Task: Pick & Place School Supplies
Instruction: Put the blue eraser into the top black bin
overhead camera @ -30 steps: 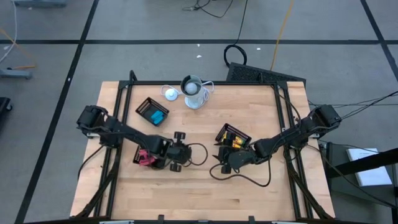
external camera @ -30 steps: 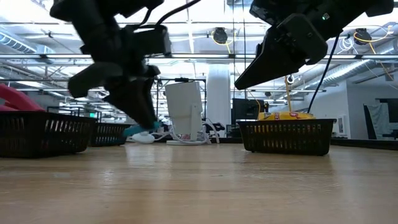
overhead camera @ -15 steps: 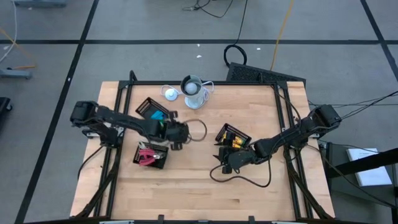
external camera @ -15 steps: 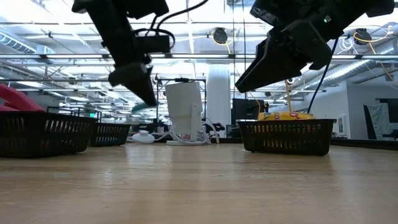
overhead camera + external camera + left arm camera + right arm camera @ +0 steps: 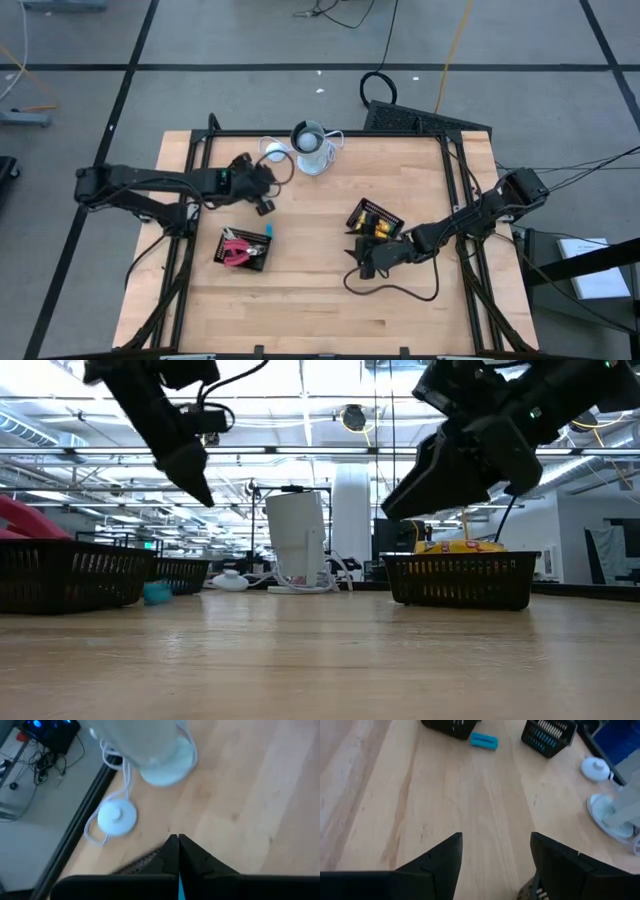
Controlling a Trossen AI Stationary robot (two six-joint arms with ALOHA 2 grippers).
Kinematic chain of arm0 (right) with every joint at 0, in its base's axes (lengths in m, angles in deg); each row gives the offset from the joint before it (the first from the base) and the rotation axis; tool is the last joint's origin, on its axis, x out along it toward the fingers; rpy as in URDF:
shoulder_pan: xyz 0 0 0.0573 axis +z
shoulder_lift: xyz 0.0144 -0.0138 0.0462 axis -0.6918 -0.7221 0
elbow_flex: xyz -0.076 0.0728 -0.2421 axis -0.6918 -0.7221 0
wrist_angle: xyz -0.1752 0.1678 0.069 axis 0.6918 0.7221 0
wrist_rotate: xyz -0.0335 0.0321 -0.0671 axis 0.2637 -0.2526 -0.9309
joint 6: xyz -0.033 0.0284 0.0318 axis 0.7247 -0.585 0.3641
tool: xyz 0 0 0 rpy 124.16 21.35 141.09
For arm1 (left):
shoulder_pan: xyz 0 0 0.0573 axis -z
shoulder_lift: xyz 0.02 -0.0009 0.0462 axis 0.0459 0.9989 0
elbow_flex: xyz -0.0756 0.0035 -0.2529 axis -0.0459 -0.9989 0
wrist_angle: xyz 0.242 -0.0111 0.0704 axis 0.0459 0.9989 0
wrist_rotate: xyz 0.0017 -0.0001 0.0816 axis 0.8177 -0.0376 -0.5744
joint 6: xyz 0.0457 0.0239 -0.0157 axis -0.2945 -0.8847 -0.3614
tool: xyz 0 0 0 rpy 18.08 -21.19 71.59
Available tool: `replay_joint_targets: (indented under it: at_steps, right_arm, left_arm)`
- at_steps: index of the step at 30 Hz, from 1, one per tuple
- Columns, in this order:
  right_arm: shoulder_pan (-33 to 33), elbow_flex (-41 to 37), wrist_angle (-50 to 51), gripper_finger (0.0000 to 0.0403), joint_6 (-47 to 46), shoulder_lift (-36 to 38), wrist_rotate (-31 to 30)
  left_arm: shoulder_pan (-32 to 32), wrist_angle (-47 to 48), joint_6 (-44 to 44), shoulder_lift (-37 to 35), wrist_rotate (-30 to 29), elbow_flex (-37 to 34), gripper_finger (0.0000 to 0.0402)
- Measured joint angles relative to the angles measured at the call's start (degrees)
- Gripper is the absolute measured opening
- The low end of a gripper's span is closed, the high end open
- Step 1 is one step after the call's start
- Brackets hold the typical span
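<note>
A light-blue block (image 5: 268,230) lies flat on the table beside the black basket of red-handled tools (image 5: 243,250). It also shows in the right wrist view (image 5: 484,741) and the low view (image 5: 157,592). My left gripper (image 5: 262,172) is shut, raised above the basket of blue blocks (image 5: 550,735) at the far left, and it points toward the white cup (image 5: 160,755). My right gripper (image 5: 495,845) is open and empty, above the table on the near side of the basket of yellow pieces (image 5: 375,222).
The white-grey cup (image 5: 312,150) and its round puck (image 5: 273,150) with a cable stand at the far edge. A black cable loop (image 5: 395,288) lies beside my right arm. Bare wood lies in the middle and along the near edge.
My left gripper has risen and gone from beside the red-tool basket toward the far left, over the blue-block basket. The light-blue block it carried has come out of it and now lies on the table by the red-tool basket.
</note>
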Motion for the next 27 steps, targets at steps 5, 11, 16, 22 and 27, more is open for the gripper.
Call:
replay_joint_targets:
  at_steps: [5,11,16,22,27]
  right_arm:
    - [-0.1,0.0,-3.4,0.0224,2.9,0.0,0.1]
    - [-0.5,0.0,-4.3,0.0224,4.3,0.0,0.6]
    - [-2.9,0.0,-5.2,0.0224,2.5,0.0,5.1]
    - [-4.3,0.0,-6.4,0.0224,3.1,0.0,7.5]
    - [-3.8,0.0,-6.5,0.0224,2.8,0.0,7.7]
  left_arm:
    - [-5.0,-2.7,1.4,-2.0,3.8,-5.0,0.0002]
    - [-4.5,-9.0,-1.1,-1.0,16.9,-5.7,0.0001]
    - [-3.4,-7.3,0.6,-1.2,17.3,-5.7,0.0005]
    - [-4.5,-1.6,5.3,-1.1,15.8,-5.7,0.0018]
    - [-2.9,-1.4,8.6,-0.9,21.8,-5.7,0.0020]
